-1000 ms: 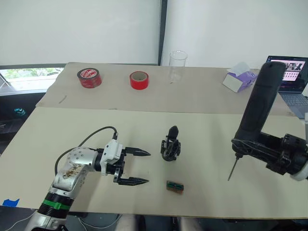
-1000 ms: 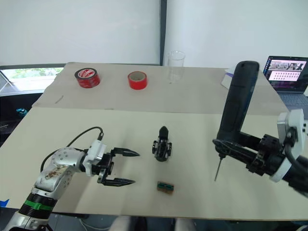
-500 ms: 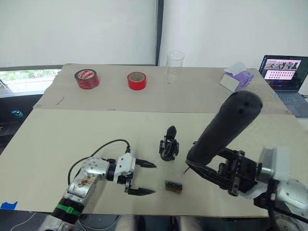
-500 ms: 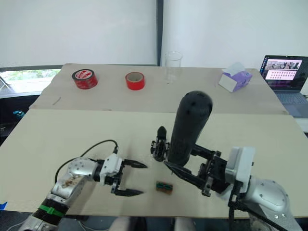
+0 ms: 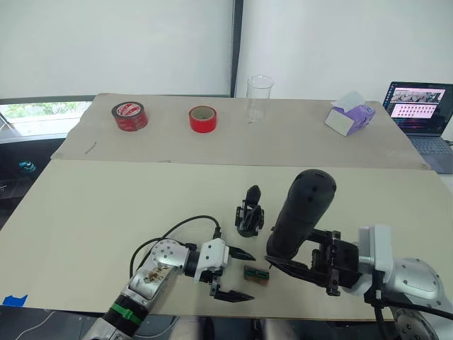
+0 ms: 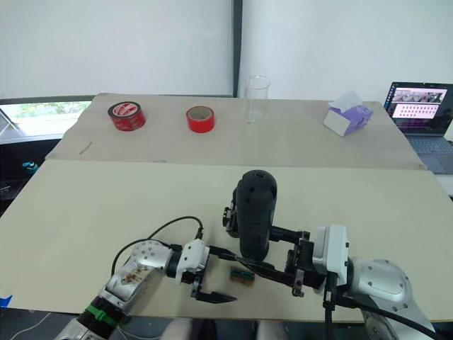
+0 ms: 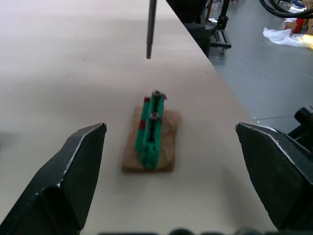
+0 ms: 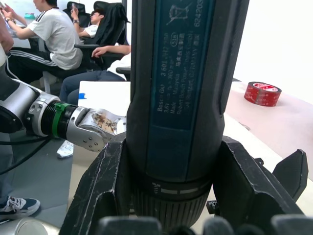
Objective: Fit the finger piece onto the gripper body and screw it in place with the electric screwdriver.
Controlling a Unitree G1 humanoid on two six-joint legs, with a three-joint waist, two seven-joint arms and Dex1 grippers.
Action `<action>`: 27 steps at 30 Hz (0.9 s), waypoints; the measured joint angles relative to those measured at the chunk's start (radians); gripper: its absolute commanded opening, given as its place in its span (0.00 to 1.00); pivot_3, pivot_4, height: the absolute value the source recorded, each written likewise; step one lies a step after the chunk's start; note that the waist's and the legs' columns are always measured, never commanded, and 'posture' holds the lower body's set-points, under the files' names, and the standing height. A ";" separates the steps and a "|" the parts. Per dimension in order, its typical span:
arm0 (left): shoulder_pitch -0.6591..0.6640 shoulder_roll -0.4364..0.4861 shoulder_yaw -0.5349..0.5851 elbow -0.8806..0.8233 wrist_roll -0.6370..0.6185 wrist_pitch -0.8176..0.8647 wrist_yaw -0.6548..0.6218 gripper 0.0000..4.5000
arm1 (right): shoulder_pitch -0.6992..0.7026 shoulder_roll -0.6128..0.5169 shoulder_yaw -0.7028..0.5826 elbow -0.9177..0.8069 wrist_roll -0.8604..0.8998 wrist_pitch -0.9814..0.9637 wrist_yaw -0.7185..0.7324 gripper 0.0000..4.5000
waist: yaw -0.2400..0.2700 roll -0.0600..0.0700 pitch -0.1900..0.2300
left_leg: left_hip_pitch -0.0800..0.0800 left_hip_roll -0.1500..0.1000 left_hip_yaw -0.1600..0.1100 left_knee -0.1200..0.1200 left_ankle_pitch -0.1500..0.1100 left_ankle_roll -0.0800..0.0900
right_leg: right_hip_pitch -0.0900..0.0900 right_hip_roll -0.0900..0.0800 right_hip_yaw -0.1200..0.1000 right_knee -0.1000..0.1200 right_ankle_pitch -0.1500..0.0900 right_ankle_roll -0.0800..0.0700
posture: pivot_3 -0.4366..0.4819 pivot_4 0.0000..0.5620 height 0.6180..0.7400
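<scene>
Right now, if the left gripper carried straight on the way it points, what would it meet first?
Probably the small flat green-and-brown rectangular piece, lying between the open left gripper fingers' line; beyond it hangs the screwdriver's thin metal bit.

Tape rolls: two, both red
Electric screwdriver: one
Gripper body: one
Green-brown piece: one
Clear cup: one
Tissue box: one
Laptop: one

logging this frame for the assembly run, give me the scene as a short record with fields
left gripper: open, flanking the green-brown piece
right gripper: shut on the electric screwdriver
screwdriver bit: tip just above the table, beyond the green-brown piece
gripper body: on the table, untouched
back of table: two red tape rolls, clear cup, tissue box, laptop
</scene>
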 measured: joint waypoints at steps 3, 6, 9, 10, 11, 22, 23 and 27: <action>0.000 -0.003 -0.004 0.000 0.011 -0.003 0.015 1.00 | 0.001 -0.007 0.004 0.008 0.000 -0.018 -0.004 0.42 | 0.002 0.000 0.000 | 0.000 0.000 0.000 0.000 0.000 0.000 | 0.000 0.000 0.000 0.000 0.000 0.000 | 0.48 0.27 1.00; 0.000 -0.003 -0.007 -0.001 0.015 -0.004 0.024 1.00 | 0.000 -0.011 0.020 0.014 0.000 -0.019 -0.013 0.42 | 0.002 0.000 0.000 | 0.000 0.000 0.000 0.000 0.000 0.000 | 0.001 -0.001 0.000 0.000 0.000 0.000 | 0.48 0.27 1.00; 0.000 0.002 -0.011 -0.009 0.019 0.001 0.032 1.00 | -0.001 -0.013 0.039 0.017 0.000 -0.022 -0.016 0.42 | 0.003 0.000 0.000 | 0.000 0.000 0.000 0.000 0.000 0.000 | 0.001 -0.001 0.000 0.000 0.000 0.000 | 0.48 0.27 1.00; 0.000 0.005 -0.013 -0.013 0.023 0.003 0.034 1.00 | -0.001 -0.016 0.044 0.020 -0.001 -0.026 -0.015 0.42 | 0.002 0.000 0.000 | 0.000 0.000 0.000 0.000 0.000 0.000 | 0.001 -0.001 0.000 0.000 0.000 0.000 | 0.48 0.27 1.00; 0.000 0.007 -0.015 -0.017 0.026 0.006 0.036 1.00 | -0.001 -0.019 0.048 0.023 -0.003 -0.034 -0.014 0.42 | 0.002 0.000 0.000 | 0.000 0.000 0.000 0.000 0.000 0.001 | 0.001 -0.001 0.000 0.000 0.000 0.000 | 0.48 0.27 1.00; 0.001 0.025 -0.023 -0.069 0.033 0.084 0.056 1.00 | 0.001 -0.044 0.077 0.044 -0.008 -0.061 -0.016 0.42 | 0.000 0.000 0.000 | 0.000 0.000 0.000 0.000 0.000 0.000 | 0.000 0.000 0.000 0.000 0.000 0.000 | 0.48 0.27 1.00; 0.001 0.025 -0.023 -0.070 0.033 0.087 0.057 1.00 | 0.001 -0.045 0.077 0.046 -0.009 -0.061 -0.016 0.42 | 0.000 0.000 0.000 | 0.000 0.000 0.000 0.000 0.000 0.000 | 0.000 0.000 0.000 0.000 -0.001 0.000 | 0.48 0.27 1.00; 0.001 0.026 -0.023 -0.071 0.032 0.090 0.061 1.00 | 0.000 -0.045 0.088 0.059 -0.017 -0.063 -0.017 0.42 | 0.000 0.000 0.000 | 0.000 0.000 0.000 0.000 0.000 0.000 | 0.000 0.000 0.000 0.000 -0.001 0.000 | 0.48 0.27 1.00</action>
